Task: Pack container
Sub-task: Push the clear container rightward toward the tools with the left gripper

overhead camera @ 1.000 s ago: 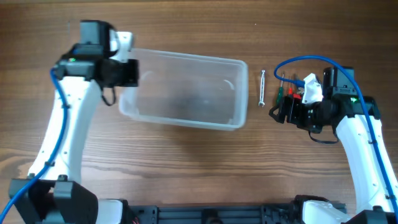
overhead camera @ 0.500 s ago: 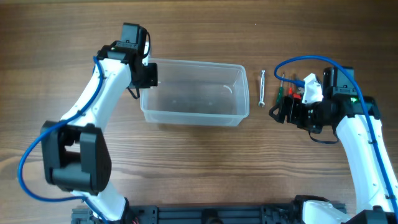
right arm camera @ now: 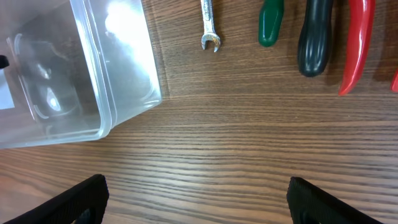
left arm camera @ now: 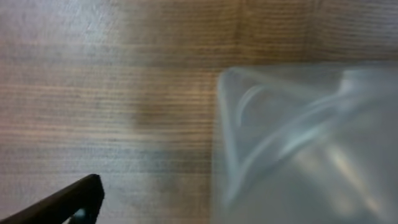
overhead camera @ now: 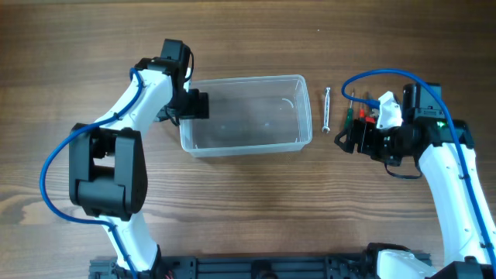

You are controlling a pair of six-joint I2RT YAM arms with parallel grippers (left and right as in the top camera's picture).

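Centre: the container [overhead camera: 246, 149] lies mouth up at upper centre of the table [overhead camera: 248, 209], empty, probably placed near the tools for loading.
Left side: the left gripper [overhead camera: 194, 105] is at the container's left end wall. Only one fingertip [left arm camera: 84, 198] shows, so I cannot tell whether it grips.
Right side: the right gripper [right arm camera: 198, 199] is spread wide and holds nothing, low over bare wood.
Tools: the wrench [overhead camera: 326, 109] lies just beside the right wall, apart from it. Next in the row are the green-handled tool [right arm camera: 271, 25], the black-handled tool [right arm camera: 316, 37] and the red handle [right arm camera: 357, 43].
Edges: the gap between wrench and wall is narrow.
Open room: there is free wood below the container and tools.
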